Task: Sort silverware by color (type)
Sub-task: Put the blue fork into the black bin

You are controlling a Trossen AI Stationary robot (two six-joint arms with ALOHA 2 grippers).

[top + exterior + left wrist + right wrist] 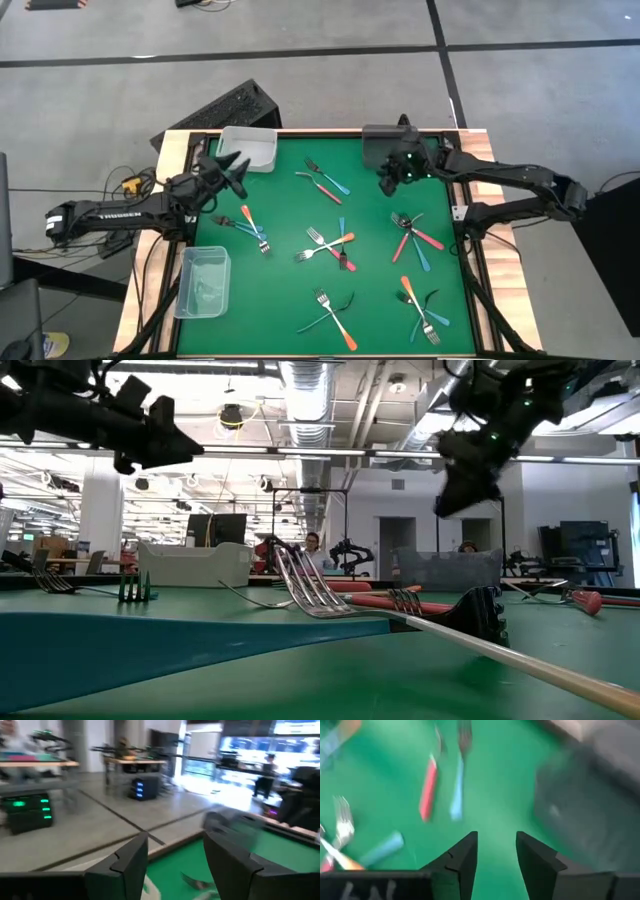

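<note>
The silverware lies scattered in small groups on the green table: a red and a blue fork (325, 181) at the far middle, orange and blue ones (252, 228) at the left, a crossed pile (331, 246) in the centre, and others (415, 238) at the right. My left gripper (240, 170) (175, 837) hovers open and level beside the clear bin (248, 148), nothing between its fingers. My right gripper (386, 185) (496, 837) hangs open and slanting down, in front of the dark grey bin (385, 145), above bare green mat. The red and blue forks (442, 790) lie ahead of it.
A second clear bin (203, 282) stands at the table's near left. More forks lie near the front edge (335, 318) (422, 308). One fork (310, 595) lies close before the low camera. Wooden rails (480, 150) frame the mat.
</note>
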